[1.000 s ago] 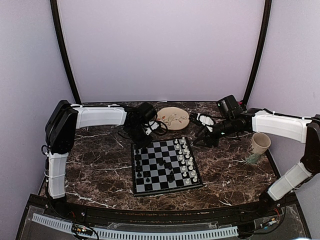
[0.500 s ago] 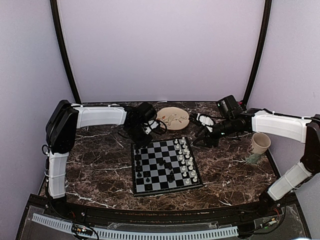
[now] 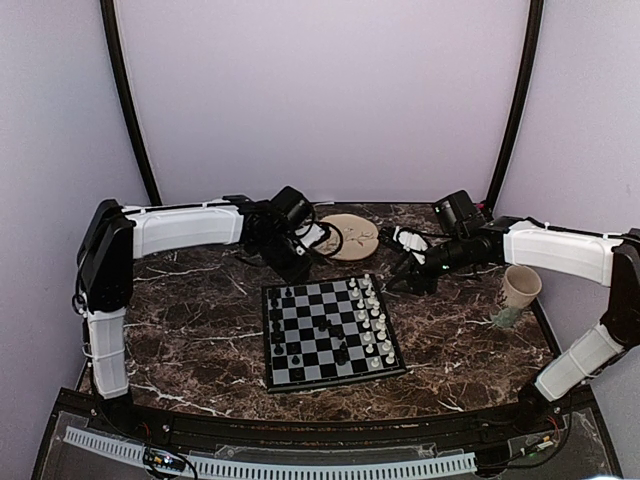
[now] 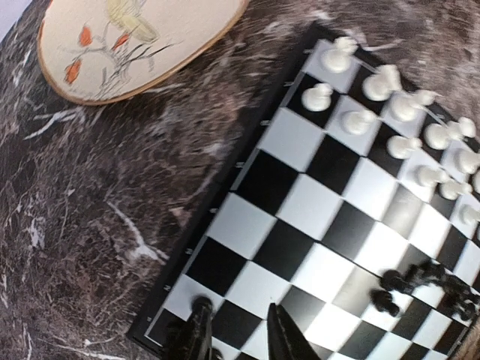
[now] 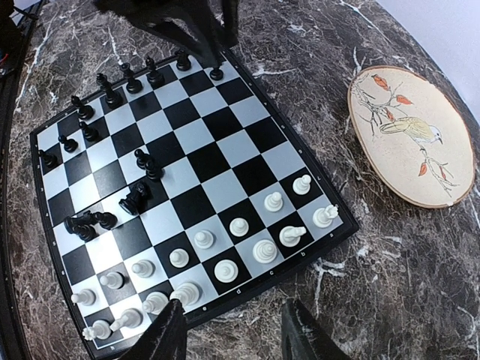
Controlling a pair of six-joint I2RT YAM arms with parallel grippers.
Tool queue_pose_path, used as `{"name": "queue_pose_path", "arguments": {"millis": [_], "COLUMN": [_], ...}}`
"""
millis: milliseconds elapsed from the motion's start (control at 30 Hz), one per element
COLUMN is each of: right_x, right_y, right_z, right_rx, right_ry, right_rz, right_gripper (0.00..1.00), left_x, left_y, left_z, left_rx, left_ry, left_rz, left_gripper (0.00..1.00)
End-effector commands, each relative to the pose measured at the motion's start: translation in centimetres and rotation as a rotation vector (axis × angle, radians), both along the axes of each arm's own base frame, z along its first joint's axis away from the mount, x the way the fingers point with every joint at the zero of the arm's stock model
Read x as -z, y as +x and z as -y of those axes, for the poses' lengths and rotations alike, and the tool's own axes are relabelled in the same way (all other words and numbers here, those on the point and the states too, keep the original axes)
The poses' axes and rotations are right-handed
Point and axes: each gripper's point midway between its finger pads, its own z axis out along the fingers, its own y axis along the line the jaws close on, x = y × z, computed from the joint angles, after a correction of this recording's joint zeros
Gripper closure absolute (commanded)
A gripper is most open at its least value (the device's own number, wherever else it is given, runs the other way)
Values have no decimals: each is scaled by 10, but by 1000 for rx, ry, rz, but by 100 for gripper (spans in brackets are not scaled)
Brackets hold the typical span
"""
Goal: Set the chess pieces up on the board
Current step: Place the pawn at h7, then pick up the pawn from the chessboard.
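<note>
The board (image 3: 318, 322) lies mid-table. White chess pieces (image 3: 372, 318) stand in two rows along its right side. Black chess pieces (image 3: 277, 332) line its left side, and a few more (image 3: 337, 345) stand or lie toppled mid-board. My left gripper (image 3: 296, 266) is open and empty just behind the board's far left corner. In the left wrist view it (image 4: 238, 337) hovers over corner squares of the board (image 4: 315, 202). My right gripper (image 3: 400, 280) is open and empty off the far right corner. In the right wrist view it (image 5: 236, 341) sits by the white rows (image 5: 225, 255).
A round beige plate (image 3: 345, 235) with a bird drawing lies behind the board, also in the wrist views (image 4: 127, 37) (image 5: 409, 135). A cup (image 3: 518, 290) stands at the right by the right arm. Toppled black pieces (image 5: 90, 221) lie mid-board.
My left gripper has pulled back and up from the board's far left corner, and the black pieces there now show. The right arm has not moved.
</note>
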Motion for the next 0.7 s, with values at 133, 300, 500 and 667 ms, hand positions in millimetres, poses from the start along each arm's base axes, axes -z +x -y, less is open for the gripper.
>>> {"name": "queue_pose_path", "arguments": {"millis": [133, 300, 500, 667], "right_x": [-7, -9, -11, -12], "right_y": [15, 17, 18, 20], "right_z": [8, 12, 14, 16], "right_rx": [52, 65, 74, 82], "right_ry": [-14, -19, -23, -27], "right_rz": [85, 118, 132, 142], "right_gripper": [56, 56, 55, 55], "left_x": [-38, -16, 9, 31], "left_y": [-79, -90, -94, -99], "left_z": [48, 48, 43, 46], "left_rx": [293, 320, 342, 362], "left_ry": [-131, -78, -15, -15], "left_rz": [-2, -41, -92, -130], "left_gripper": [72, 69, 67, 66]}}
